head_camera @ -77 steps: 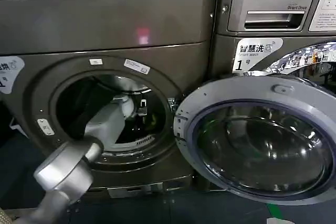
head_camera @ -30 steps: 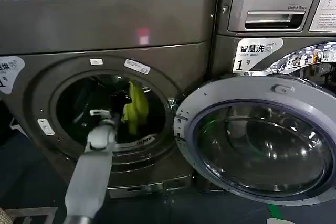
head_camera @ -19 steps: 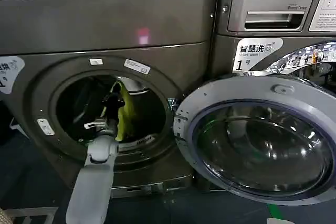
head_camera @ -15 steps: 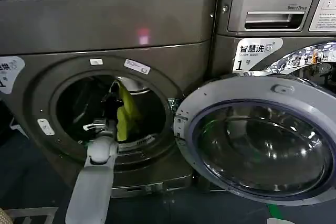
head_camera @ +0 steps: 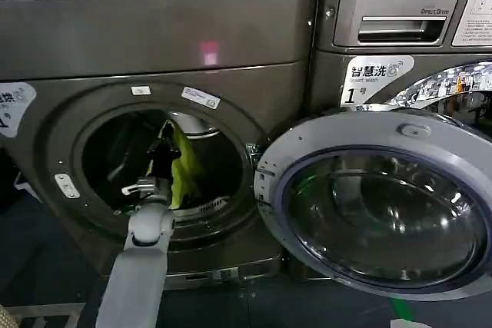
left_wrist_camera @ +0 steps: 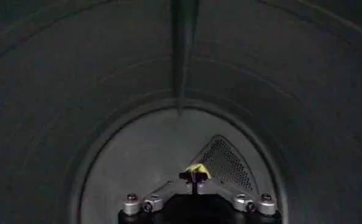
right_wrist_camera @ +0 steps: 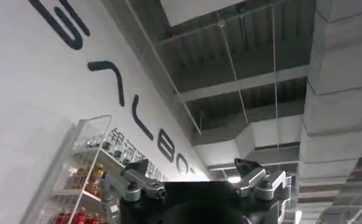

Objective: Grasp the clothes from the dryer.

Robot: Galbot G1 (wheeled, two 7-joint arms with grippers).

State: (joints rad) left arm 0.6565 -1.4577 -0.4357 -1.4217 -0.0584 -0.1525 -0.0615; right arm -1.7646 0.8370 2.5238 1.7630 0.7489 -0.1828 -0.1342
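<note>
Left gripper (head_camera: 164,144) pinched on the yellow-green clothes (head_camera: 181,168), which hang limp inside the dryer (head_camera: 154,36) mouth. Light, floppy fabric; the bunched top edge looks the safest hold. Right gripper (right_wrist_camera: 199,176) spread, pointing at the ceiling.

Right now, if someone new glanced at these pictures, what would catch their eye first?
The bright yellow-green clothes hanging inside the dryer porthole, pinched in the left hand. Next, the big round door swung open to the right. The right hand points up toward a ceiling, open.
</note>
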